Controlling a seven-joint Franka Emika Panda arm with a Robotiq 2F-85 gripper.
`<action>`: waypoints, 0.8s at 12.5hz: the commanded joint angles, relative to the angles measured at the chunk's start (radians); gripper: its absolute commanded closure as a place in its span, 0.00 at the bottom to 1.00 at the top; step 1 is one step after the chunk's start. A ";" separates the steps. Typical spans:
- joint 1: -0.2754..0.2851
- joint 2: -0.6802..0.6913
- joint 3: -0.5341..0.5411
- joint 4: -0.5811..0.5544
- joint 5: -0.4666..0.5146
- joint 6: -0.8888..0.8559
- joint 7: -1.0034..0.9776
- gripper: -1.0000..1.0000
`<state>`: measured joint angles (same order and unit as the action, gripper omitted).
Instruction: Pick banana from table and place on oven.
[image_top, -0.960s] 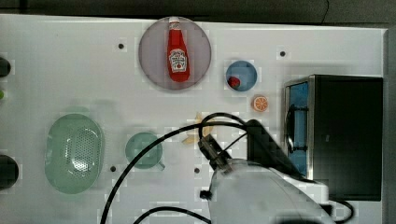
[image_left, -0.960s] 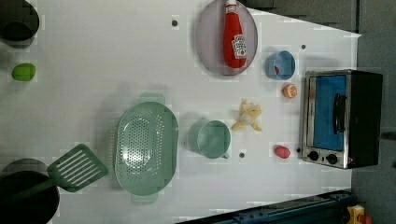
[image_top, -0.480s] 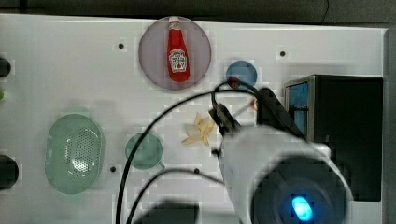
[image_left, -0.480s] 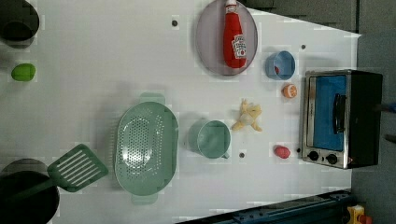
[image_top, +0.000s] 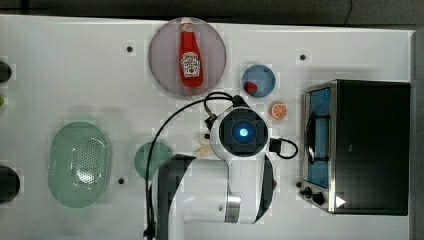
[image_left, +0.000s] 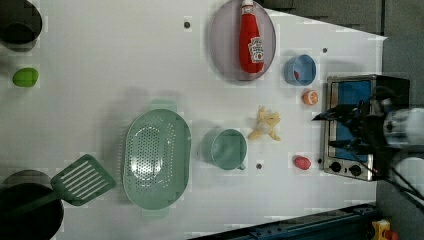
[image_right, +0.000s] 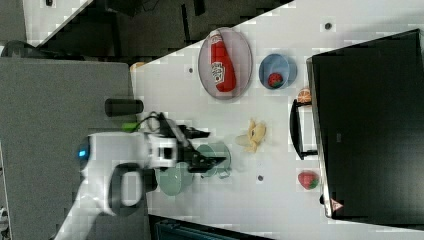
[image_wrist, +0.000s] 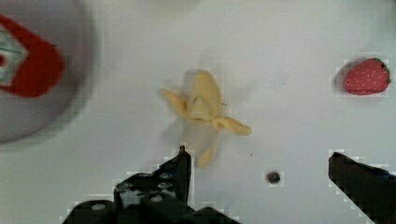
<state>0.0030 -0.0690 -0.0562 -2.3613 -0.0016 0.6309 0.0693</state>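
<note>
The white table (image_left: 100, 60) carries the oven (image_top: 370, 145) at the top view's right edge. The gripper (image_wrist: 257, 170) hangs over the table with fingers spread wide, holding nothing. The banana (image_left: 266, 125), pale yellow with peel flaps splayed, lies between cup (image_left: 227, 149) and oven; the top view hides most of it under the arm.

Peeled banana (image_wrist: 201, 107) lies on the white table (image_wrist: 289, 42) well below the wide-open jaws — strawberry (image_wrist: 366, 77) well apart
</note>
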 joint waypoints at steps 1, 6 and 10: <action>-0.012 0.039 0.019 -0.013 -0.024 0.113 0.012 0.00; -0.011 0.236 0.056 -0.017 -0.024 0.259 0.015 0.00; -0.011 0.329 0.070 -0.044 -0.024 0.362 0.018 0.00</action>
<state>0.0004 0.2749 -0.0136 -2.4004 -0.0215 0.9624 0.0768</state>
